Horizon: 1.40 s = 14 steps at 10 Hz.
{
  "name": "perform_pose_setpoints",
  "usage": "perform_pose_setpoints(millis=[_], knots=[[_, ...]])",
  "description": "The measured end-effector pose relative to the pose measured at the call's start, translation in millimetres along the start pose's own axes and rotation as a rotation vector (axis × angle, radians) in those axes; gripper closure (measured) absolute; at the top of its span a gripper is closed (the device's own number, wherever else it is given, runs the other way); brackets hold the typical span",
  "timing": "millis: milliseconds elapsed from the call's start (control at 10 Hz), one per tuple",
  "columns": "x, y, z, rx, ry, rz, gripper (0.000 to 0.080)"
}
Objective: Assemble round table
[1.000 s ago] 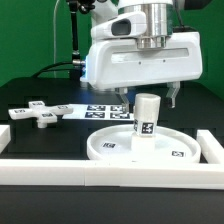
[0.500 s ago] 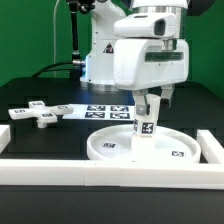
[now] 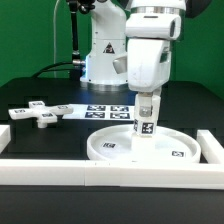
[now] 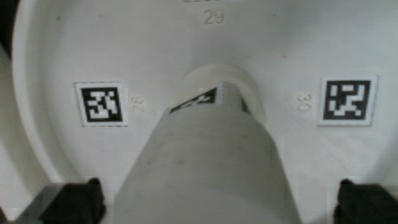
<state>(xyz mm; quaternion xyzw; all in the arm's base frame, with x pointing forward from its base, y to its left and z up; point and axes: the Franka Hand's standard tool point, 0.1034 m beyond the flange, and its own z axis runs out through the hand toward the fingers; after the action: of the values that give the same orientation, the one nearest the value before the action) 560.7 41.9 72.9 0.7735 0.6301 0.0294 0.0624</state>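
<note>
The large round disc (image 3: 175,150) lies flat on the table, rim up. The short thick cylinder leg (image 3: 146,120) stands upright at its middle. My gripper (image 3: 149,102) is right above the leg's top, its fingers straddling it. In the wrist view the leg (image 4: 214,150) runs between my two dark fingers (image 4: 71,205), with a gap on each side, and the tagged disc (image 4: 214,40) lies beneath. The gripper (image 4: 217,205) is open and holds nothing. The small cross-shaped foot (image 3: 40,116) lies loose at the exterior view's left.
The marker board (image 3: 105,110) lies behind the disc. A long white border bar (image 3: 100,172) runs along the front and another (image 3: 208,146) stands at the exterior view's right. The arm's base (image 3: 100,60) is at the back.
The wrist has turned about an eighth of a turn over the leg, so the hand now shows its narrow side. The leg, disc and foot have not moved.
</note>
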Motion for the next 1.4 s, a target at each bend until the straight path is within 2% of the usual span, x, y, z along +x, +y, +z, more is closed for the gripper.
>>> perform_pose_setpoints(millis=[300, 800, 1100, 1200, 1300, 1400], knots=[[4.0, -1.7, 0.7, -0.012, -0.036, -0.235, 0.015], [-5.6, -0.5, 2.8, -0.008, -0.061, -0.504, 0.015], [-6.8, -0.5, 3.3, -0.007, -0.065, -0.536, 0.0162], [-7.0, -0.5, 3.3, -0.006, -0.065, -0.535, 0.0324], [-7.2, -0.5, 3.5, -0.006, -0.065, -0.535, 0.0393], [-7.3, -0.5, 3.5, -0.006, -0.065, -0.535, 0.0393]])
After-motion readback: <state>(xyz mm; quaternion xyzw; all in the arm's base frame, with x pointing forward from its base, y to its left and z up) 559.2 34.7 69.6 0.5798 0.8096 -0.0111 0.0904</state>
